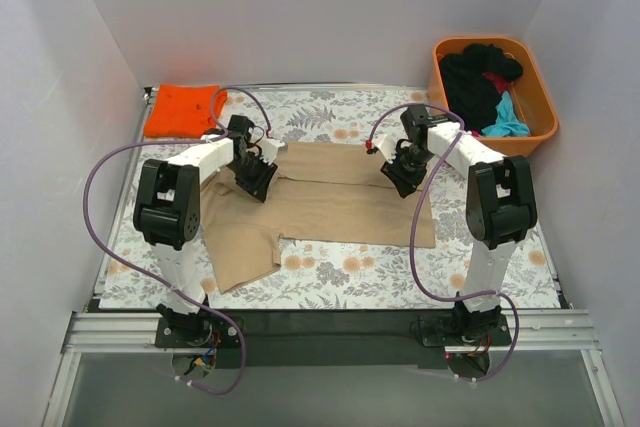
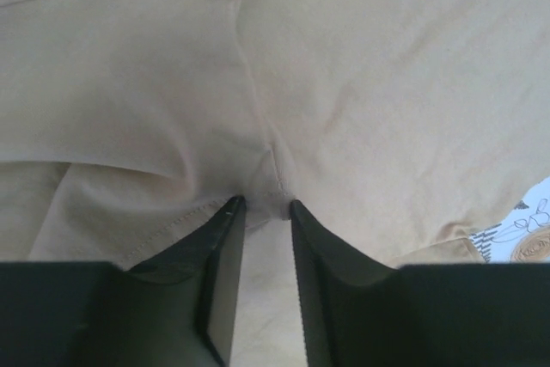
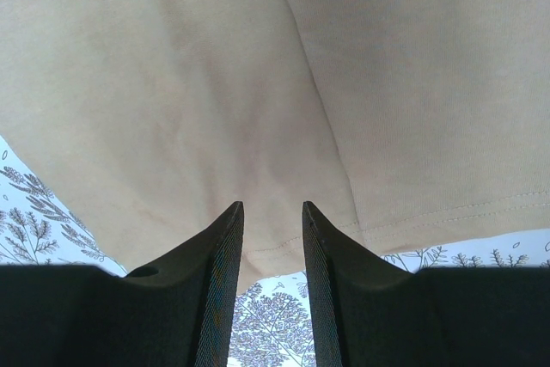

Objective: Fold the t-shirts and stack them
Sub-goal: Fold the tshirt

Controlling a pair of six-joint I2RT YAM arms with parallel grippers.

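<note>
Tan t-shirt [image 1: 330, 202] flat on the floral counter [image 1: 400, 272], left fingers [image 2: 219, 255] pinching a bunched fold, right fingers [image 3: 225, 255] parted just above it near its hem.

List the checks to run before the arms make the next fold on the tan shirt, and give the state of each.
1. Left gripper holds cloth: ok. The tan t-shirt puckers into its tips.
2. Right gripper holds cloth: not ok. The shirt lies smooth at its tips, near the hem.
3. Shirt lies flat: not ok. It is creased and bunched around the left gripper.
4. Stack spot ready: ok. The orange t-shirt lies folded at the far left corner.
5. Other clothes out of the way: ok. They sit in the tub or at the far left corner, apart from the tan t-shirt.
</note>
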